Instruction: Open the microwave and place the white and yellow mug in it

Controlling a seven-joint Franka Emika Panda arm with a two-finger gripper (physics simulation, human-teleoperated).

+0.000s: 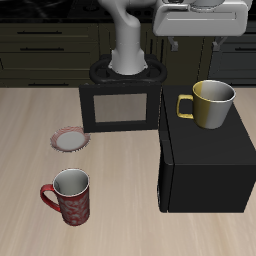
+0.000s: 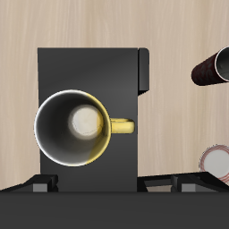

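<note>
Nearest the exterior camera stands a red patterned mug (image 1: 69, 195) on the wooden worktop (image 1: 120, 215), close to its front edge, upright, its handle pointing away from the microwave. A little farther back lies a small round plate (image 1: 69, 139) with a reddish rim, apart from the mug. The microwave (image 1: 208, 165) sits beside them as a large matte black box reaching close to the front edge; in the wrist view its black bar handle (image 2: 143, 70) runs along one side and the door appears closed. On top of the microwave, toward its back, stands the white and yellow mug (image 1: 212, 104), upright, with its mustard handle pointing toward the robot's base. From the wrist view the mug (image 2: 75, 127) shows a pale inside with a bright round bottom. Behind the plate, a black stand (image 1: 122, 100) carries the robot's base. The claw (image 1: 200, 22) hangs well above the white and yellow mug, touching nothing; its fingers are wide apart.
</note>
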